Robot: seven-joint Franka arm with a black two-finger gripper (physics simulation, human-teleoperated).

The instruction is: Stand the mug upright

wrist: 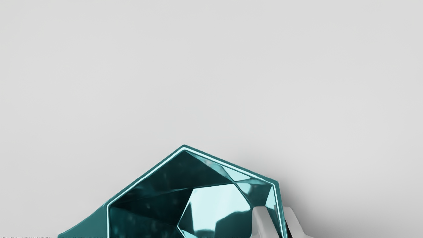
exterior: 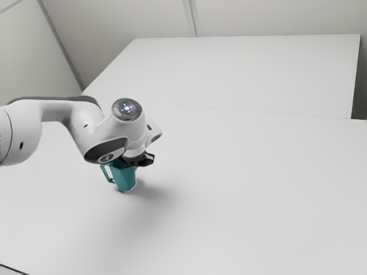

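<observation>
At the top of the teal mug (exterior: 124, 179) is my black gripper (exterior: 139, 161), in the exterior view. The mug stands nearly upright with a slight lean, mouth up, its handle toward the exterior view's left. Whether its base rests fully on the table cannot be told. The wrist view looks into the six-sided mouth of the mug (wrist: 148, 211). There my gripper (wrist: 278, 211) has one fingertip inside the cup and the other outside, pinching the wall near the rim between them.
A broad white table (exterior: 246, 189) extends around the mug, with a faint seam running across it. Pale walls stand behind the table, and a dark edge crosses the lower left corner of the exterior view.
</observation>
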